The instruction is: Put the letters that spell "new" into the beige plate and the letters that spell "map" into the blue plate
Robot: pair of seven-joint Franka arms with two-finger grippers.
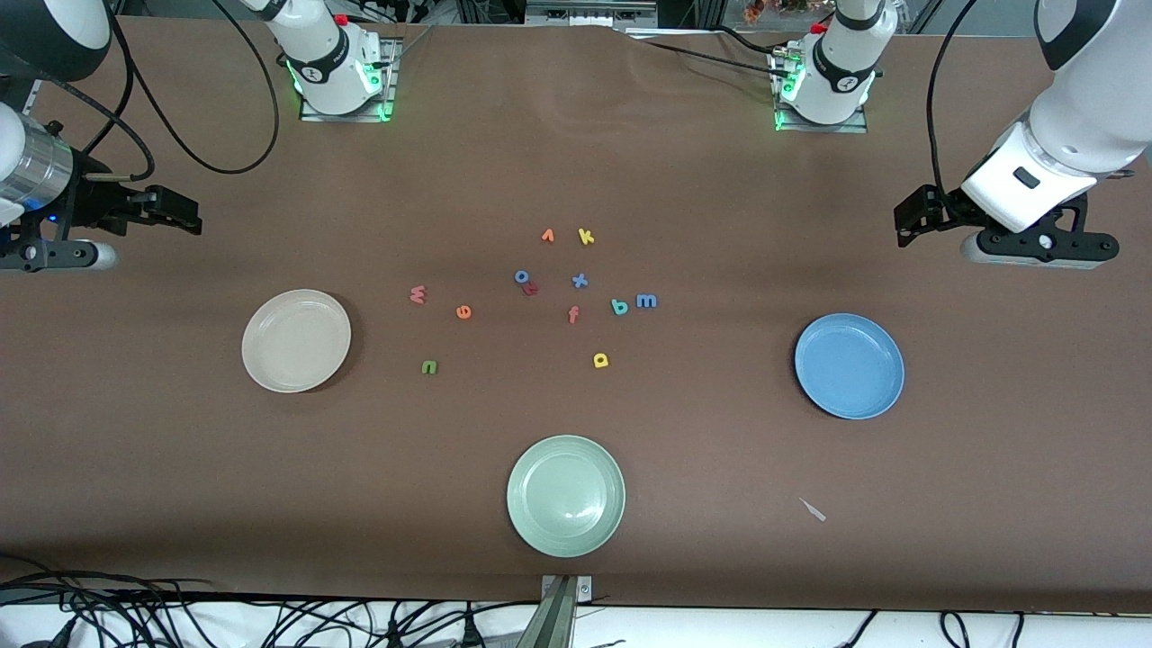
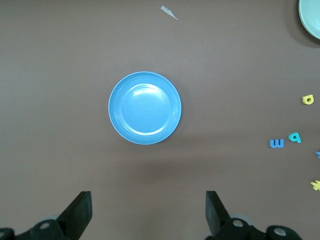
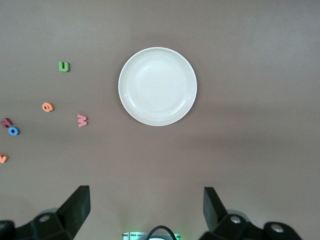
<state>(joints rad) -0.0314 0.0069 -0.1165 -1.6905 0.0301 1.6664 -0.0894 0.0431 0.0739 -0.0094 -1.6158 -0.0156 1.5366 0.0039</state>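
While both plates sit bare, all the letters lie loose mid-table; left gripper (image 2: pixel 145 212) and right gripper (image 3: pixel 145 210) wait spread wide, holding nothing.

Front view: high camera across table, facing robot bases at 12 o'clock edge, looking steeply down, far enough to take in whole table (image 1: pixel 135 468).
Left wrist view: camera on left arm's wrist, looking straight down from well above blue plate (image 2: pixel 145 107); closer than front camera.
Right wrist view: same setup over beige plate (image 3: pixel 157 86).
Shared: front view holds both plates; each wrist view also catches some letters.
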